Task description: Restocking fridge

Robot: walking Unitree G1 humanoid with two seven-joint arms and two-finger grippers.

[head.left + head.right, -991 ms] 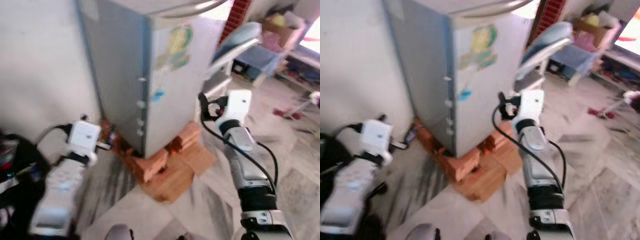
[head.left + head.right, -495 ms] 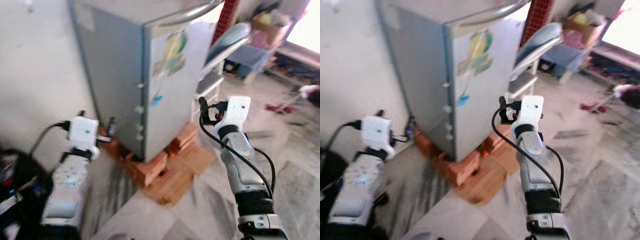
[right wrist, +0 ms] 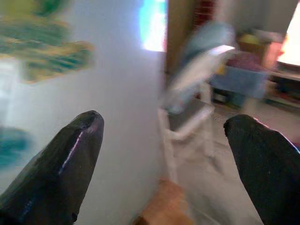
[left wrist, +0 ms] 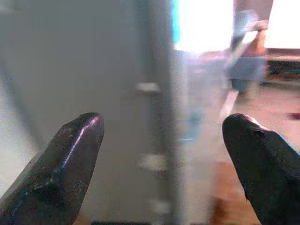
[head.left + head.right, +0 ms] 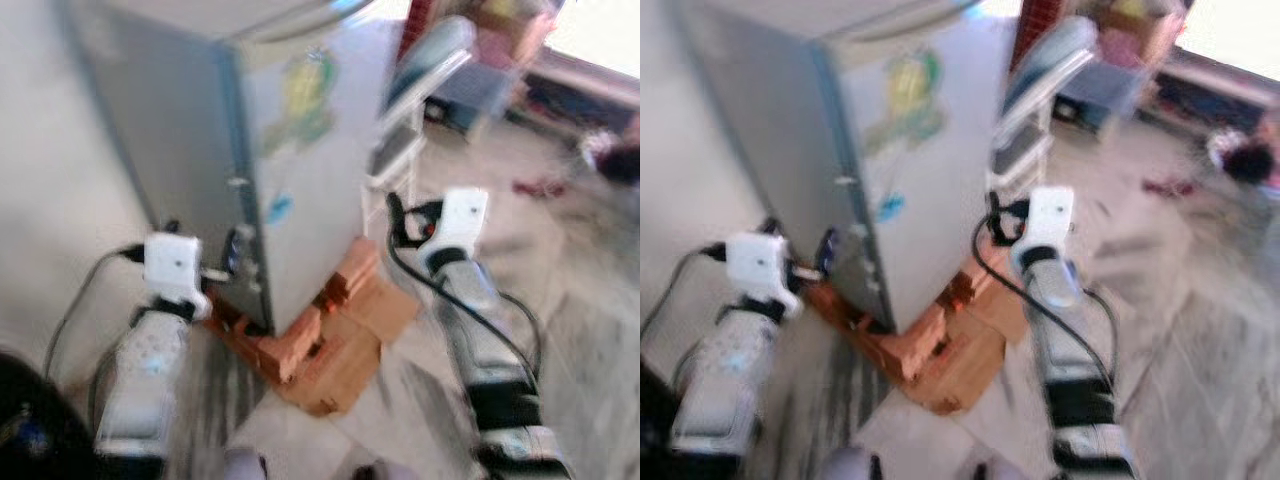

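Grey steel fills most of what I see ahead: the fridge [image 5: 270, 170] stands shut on a stack of red bricks [image 5: 300, 335] and a flat wooden board [image 5: 345, 370], its door carrying a few coloured stickers [image 5: 305, 95]. The head views are smeared, so I judge I'm mid-approach and fine detail is not to be trusted. My left tool [image 4: 164, 159] is up near the fridge's left front corner, fingers spread wide with nothing between them; along it I see the side panel and the vertical edge where the door meets the body. My right tool [image 3: 164, 164] is raised in front of the door's right side, likewise wide open and empty, looking past the stickered face toward a white folding chair [image 3: 197, 98] just beside the fridge. I can make out no stock to load, so I read the step in hand as getting squared up and opening the door. To do that well I'd let the picture settle first, then find the handle or the free edge of the door; I cannot tell from this blur which side it swings from. I'd keep my feet off the bricks and board, and watch the right arm's cable [image 5: 440, 290] and the chair as the door swings out.
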